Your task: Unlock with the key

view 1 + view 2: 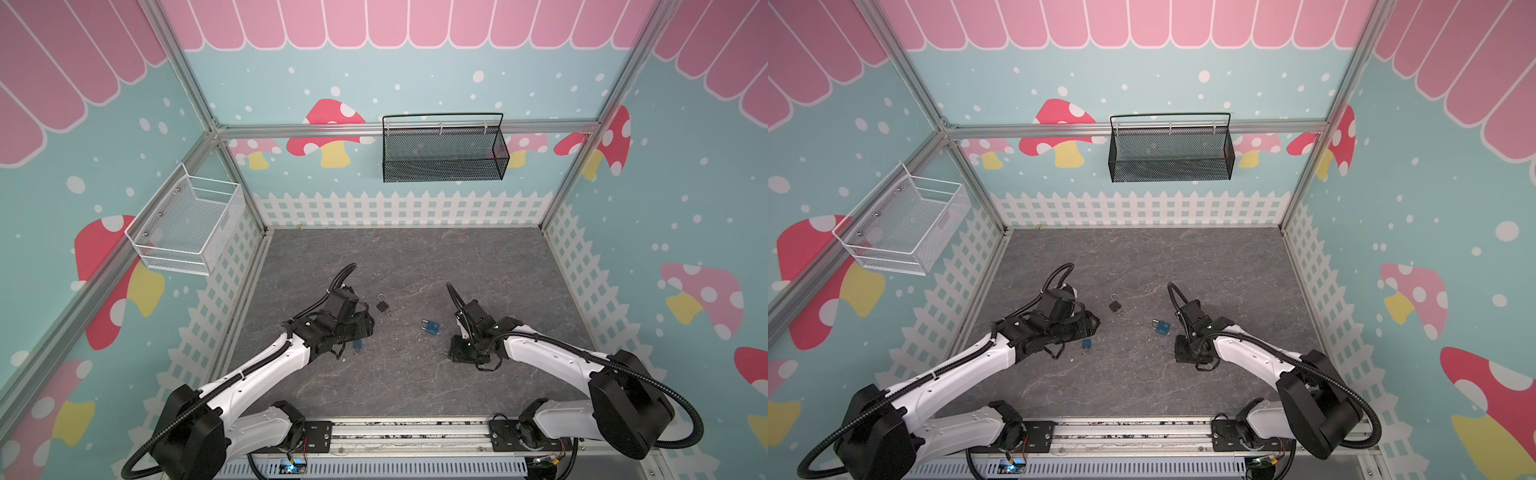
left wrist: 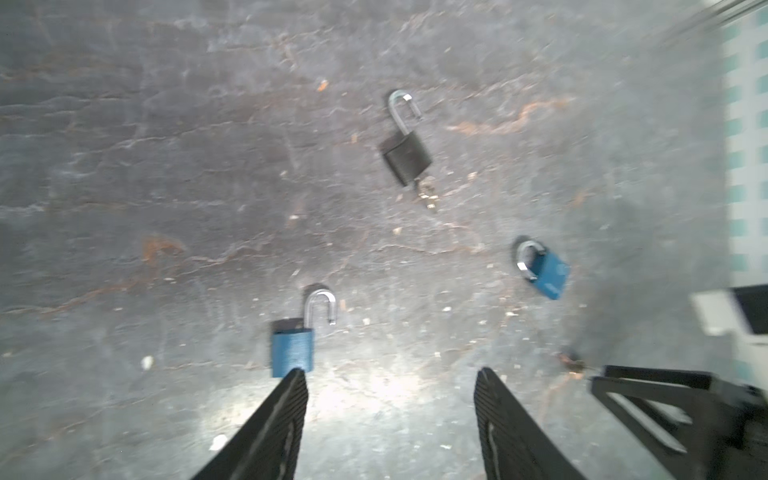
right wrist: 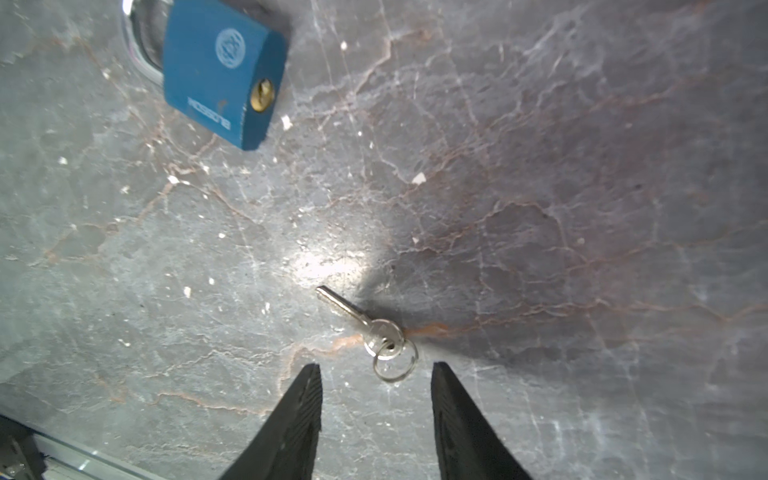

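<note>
My right end effector [image 3: 376,365] hangs spread just behind the key [image 3: 357,318], which lies flat on the counter [image 3: 540,208] near the shut blue padlock [image 3: 216,70]. So thin a key gives little to bite; I judge my tips could scrape and skid it away.

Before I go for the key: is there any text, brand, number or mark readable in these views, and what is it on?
"BLOSSOM": on the face of the blue padlock near the key, upside down in the right wrist view.
On the same face, a round emblem: a sign, its detail too small to read.
The open blue padlock and the black padlock: blurred, nothing readable.
The key: no marking can be made out.
</note>
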Available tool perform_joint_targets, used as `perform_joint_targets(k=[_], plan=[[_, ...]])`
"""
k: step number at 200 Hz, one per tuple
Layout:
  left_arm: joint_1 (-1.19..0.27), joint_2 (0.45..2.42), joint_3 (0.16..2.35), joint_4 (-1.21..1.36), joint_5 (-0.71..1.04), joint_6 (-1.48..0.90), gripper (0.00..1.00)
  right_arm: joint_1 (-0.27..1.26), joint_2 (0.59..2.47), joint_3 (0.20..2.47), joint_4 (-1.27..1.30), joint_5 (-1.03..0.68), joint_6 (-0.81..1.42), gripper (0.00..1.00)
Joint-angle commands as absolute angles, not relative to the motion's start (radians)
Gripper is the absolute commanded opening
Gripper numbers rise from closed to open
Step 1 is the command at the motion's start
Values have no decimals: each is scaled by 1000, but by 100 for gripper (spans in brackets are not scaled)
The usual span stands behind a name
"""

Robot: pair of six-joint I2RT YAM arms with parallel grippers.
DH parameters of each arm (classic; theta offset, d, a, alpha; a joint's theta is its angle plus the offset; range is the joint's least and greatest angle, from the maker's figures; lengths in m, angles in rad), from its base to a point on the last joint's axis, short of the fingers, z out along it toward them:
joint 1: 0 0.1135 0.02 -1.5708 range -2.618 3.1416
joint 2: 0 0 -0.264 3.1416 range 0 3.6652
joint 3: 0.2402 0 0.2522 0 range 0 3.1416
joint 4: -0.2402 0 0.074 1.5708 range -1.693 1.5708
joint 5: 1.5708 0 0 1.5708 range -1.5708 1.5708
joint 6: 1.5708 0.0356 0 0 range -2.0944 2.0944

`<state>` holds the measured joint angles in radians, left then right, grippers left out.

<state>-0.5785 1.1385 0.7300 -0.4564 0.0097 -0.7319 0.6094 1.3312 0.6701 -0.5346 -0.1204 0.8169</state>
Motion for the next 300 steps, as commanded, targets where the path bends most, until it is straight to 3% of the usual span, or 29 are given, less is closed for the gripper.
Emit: perform_joint_targets(k=[1, 97, 186, 279, 300], plan=[[-592, 1117, 699, -382, 33, -807, 64, 611, 1332, 651, -537, -95, 879, 42], [-622, 1115, 666, -224, 65, -867, 64, 644, 1391, 640, -514, -54, 935, 26], [-675, 1102, 632, -90, 66, -987, 64, 643, 1379, 624, -471, -61, 880, 0], [-741, 1105, 606, 119, 52, -1114, 65, 644, 1189, 610, -350, -139, 854, 0], [-776, 1154, 595, 299, 77, -1119, 69, 644, 1129, 625, -286, -187, 868, 0]])
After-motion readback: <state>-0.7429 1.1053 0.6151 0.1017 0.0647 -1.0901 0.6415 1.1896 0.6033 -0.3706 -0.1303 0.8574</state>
